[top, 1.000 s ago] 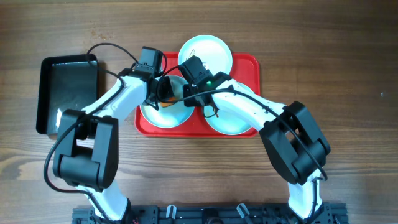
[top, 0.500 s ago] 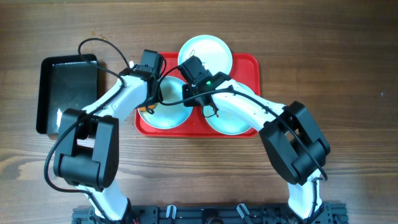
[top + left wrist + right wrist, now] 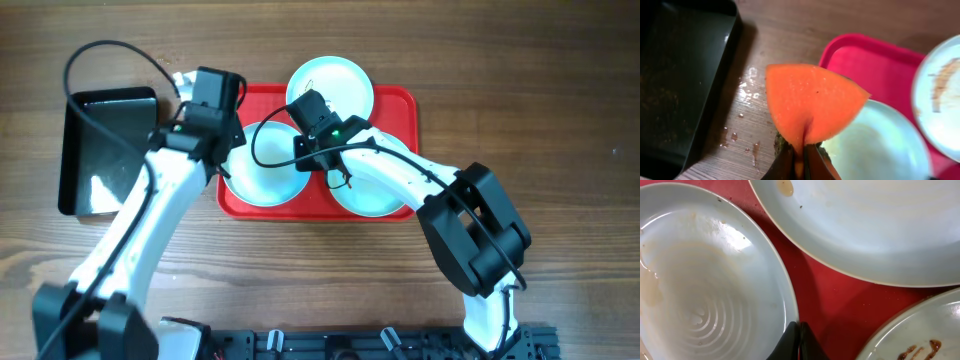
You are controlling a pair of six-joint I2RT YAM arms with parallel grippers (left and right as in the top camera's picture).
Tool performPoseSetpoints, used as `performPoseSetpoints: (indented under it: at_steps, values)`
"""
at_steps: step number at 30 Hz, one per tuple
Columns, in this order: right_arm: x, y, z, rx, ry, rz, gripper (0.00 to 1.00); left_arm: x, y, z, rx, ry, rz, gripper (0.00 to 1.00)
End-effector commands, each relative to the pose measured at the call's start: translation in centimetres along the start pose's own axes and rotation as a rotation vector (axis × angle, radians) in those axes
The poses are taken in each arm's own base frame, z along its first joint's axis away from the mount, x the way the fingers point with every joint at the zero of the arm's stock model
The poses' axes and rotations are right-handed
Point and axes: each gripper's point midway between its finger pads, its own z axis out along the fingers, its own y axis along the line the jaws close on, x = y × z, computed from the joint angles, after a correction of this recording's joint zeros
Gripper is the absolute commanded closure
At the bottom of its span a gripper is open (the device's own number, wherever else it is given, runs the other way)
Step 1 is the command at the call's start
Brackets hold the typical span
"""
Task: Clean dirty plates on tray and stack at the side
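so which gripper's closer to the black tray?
Left. Left gripper, clamping the orange sponge, is beside the black tray; right gripper is at a plate rim on the red tray.

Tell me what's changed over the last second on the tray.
The left gripper, jaws shut on the orange sponge, swung left off the near-left plate toward the black tray. The right gripper, at that plate's rim, and the red tray stayed put.

Glossy black tray (image 3: 95, 150) sits at roughly 9 o'clock on the wood-grain table (image 3: 560, 120), brownish specks inside it. A few water drops (image 3: 747, 90) on the wood just off its 3 o'clock edge. Beside those, an orange sponge (image 3: 810, 105) folded into a wedge, pinched at 6 o'clock.
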Motion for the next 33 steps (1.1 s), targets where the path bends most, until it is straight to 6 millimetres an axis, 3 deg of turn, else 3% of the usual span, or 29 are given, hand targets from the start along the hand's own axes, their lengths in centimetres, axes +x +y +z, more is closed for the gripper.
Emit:
performPoseSetpoints:
  at_steps: [1,6,12,25,33]
  values:
    - [-0.1,-0.5,0.5,0.019,-0.002,0.012,0.96,0.6,-2.5,-1.1,0.167,0.057,-0.027,0.96]
    - [0.0,-0.5,0.5,0.020,-0.001,0.011,0.96,4.1,-5.3,0.2,0.307,0.224,-0.012,0.96]
    - [0.0,-0.5,0.5,0.020,-0.001,0.011,0.96,8.5,-4.9,4.3,0.232,0.376,0.007,0.96]
    - [0.0,-0.5,0.5,0.020,-0.001,0.010,0.96,10.9,-5.5,9.5,0.182,0.437,-0.025,0.96]
    - [-0.1,-0.5,0.5,0.021,-0.001,0.009,0.96,11.5,-3.9,11.2,0.078,0.426,-0.002,0.96]
